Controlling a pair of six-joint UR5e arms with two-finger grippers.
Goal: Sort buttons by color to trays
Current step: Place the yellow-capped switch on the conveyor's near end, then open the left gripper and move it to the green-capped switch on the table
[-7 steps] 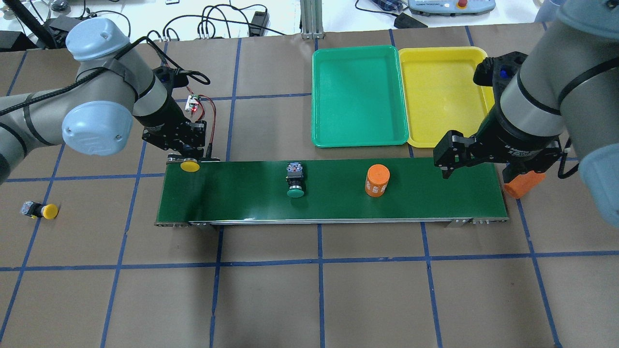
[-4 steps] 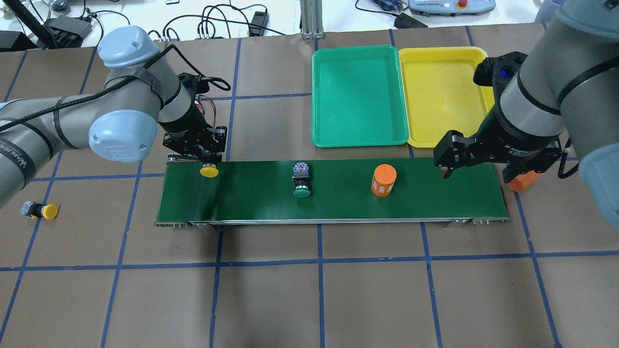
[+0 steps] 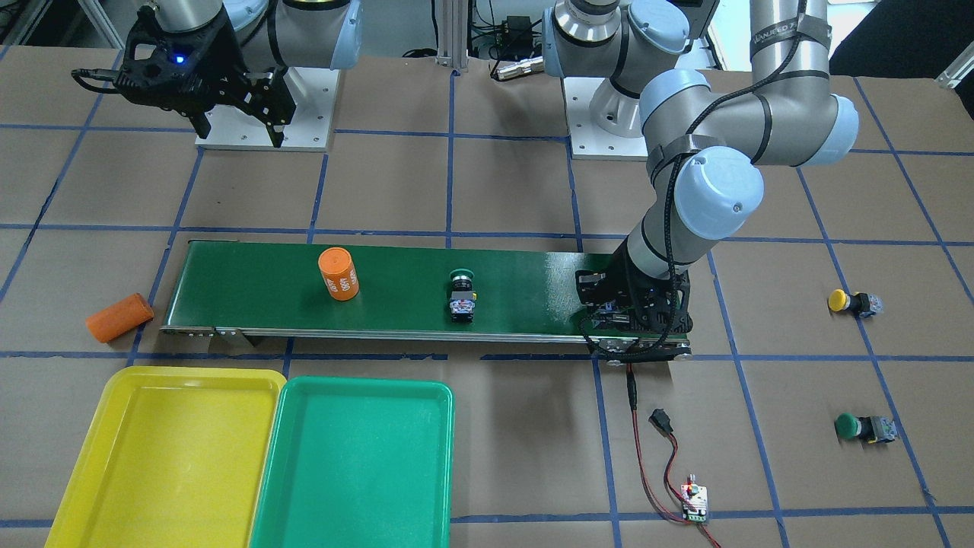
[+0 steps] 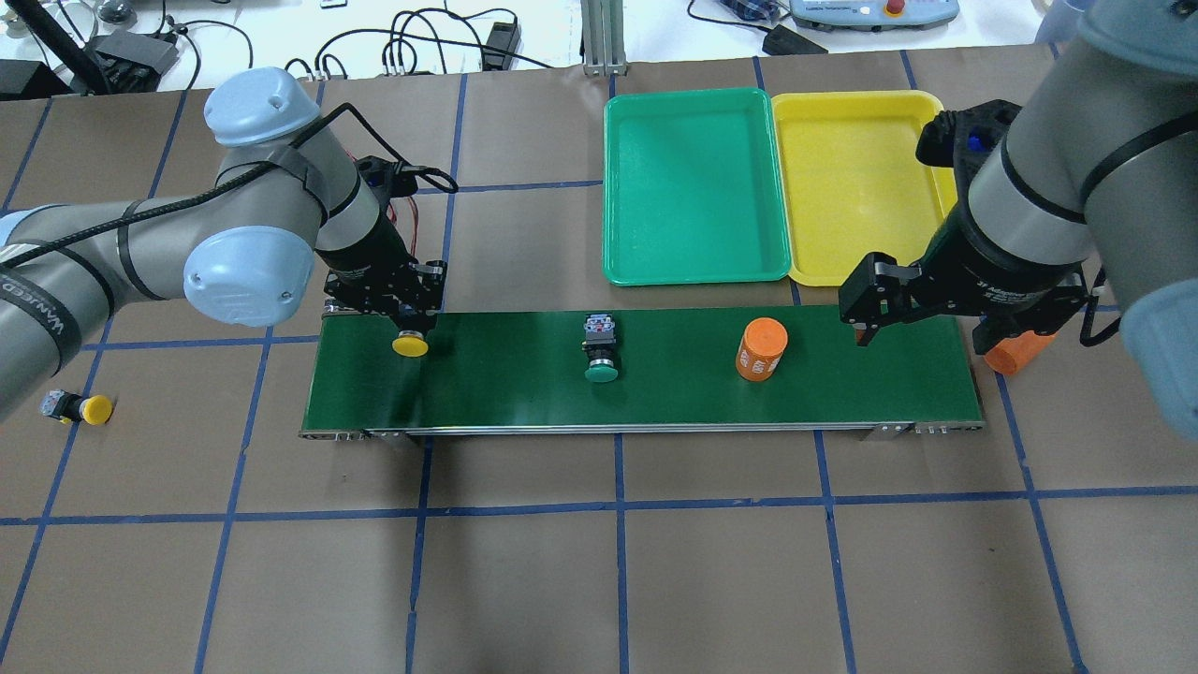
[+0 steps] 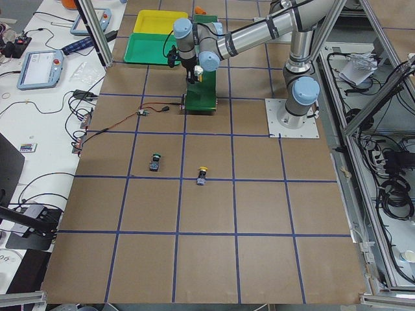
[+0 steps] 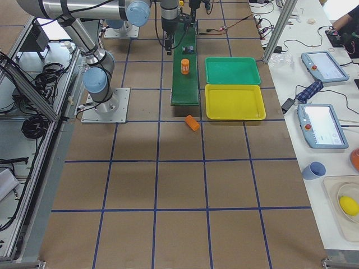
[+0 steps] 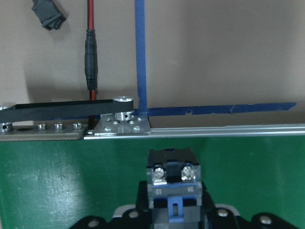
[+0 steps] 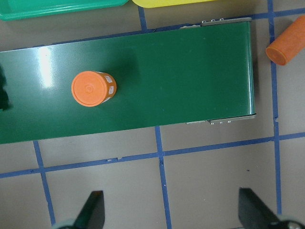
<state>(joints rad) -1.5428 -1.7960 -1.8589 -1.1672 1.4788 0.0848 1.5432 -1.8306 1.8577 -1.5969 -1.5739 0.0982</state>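
The left gripper point(image 4: 405, 316) is pinched on the held yellow button point(image 4: 410, 345). Its cap points toward the robot. In the left wrist view its grey body point(image 7: 172, 183) sits centred between the fingers, over the conveyor belt point(image 4: 655, 388). Whether it touches the belt cannot be told. It is at the belt's left end, close to the far long edge, with the metal rail and pulley just beyond. The table past that edge is bare paper crossed by a red-black cable point(image 3: 647, 464).

Along the belt to the right is open green surface. Then comes the green button on the belt point(image 4: 599, 358), lying on its side at mid-length with its cap toward the robot. Next is 1 upright orange cylinder point(image 4: 760, 348), apart from that button.

The right gripper point(image 4: 931, 318) has its fingers spread wide with nothing between them. It hovers over the belt's right end, and the upright cylinder is on the belt just to its left. A lying orange cylinder point(image 4: 1015, 354) rests on the table just off that end.

Beyond the far edge, the green tray point(image 4: 693, 187) and the yellow tray point(image 4: 852, 178) sit side by side, rims touching. The yellow tray is nearer the right gripper.

2 more buttons lie on the table well left of the belt. They are the yellow button on the table point(image 4: 82, 409) and the green button on the table point(image 3: 864, 428), apart from each other.
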